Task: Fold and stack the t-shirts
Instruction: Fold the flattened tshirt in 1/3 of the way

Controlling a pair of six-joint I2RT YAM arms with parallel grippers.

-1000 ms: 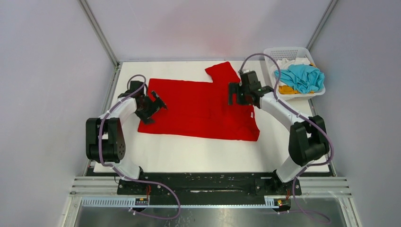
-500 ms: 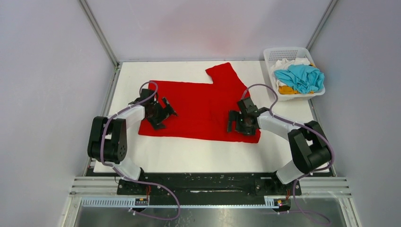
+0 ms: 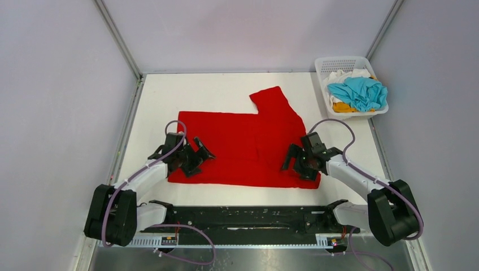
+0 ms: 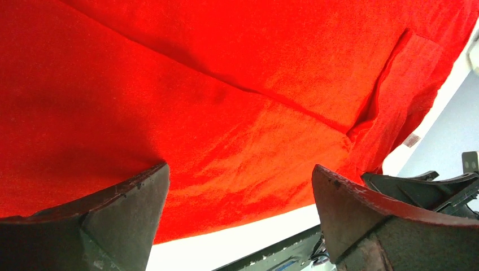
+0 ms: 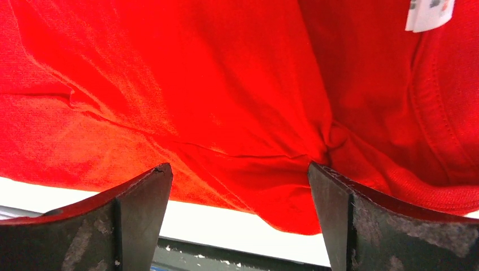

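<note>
The red t-shirt [image 3: 243,138] lies spread flat on the white table, one sleeve pointing to the far side. My left gripper [image 3: 199,158] is open over its near-left corner. My right gripper [image 3: 295,166] is open over its near-right corner. In the left wrist view the open left gripper [image 4: 240,192] straddles the shirt's near hem [image 4: 226,141]. In the right wrist view the open right gripper [image 5: 240,192] straddles a wrinkled hem [image 5: 237,113], with the collar and a white label [image 5: 429,14] to the right. The turquoise-blue shirt [image 3: 358,92], orange-yellow shirt [image 3: 342,107] and white shirt [image 3: 350,74] lie in the basket.
A white perforated basket [image 3: 343,60] stands at the far right corner of the table. The black base rail [image 3: 248,217] runs along the near edge, close in front of the shirt's hem. A bare strip of white table [image 3: 214,90] lies beyond the shirt.
Both arms have swung back toward the near edge. The red shirt has shifted nearer with them, and its near hem now lies close to the table's front.
</note>
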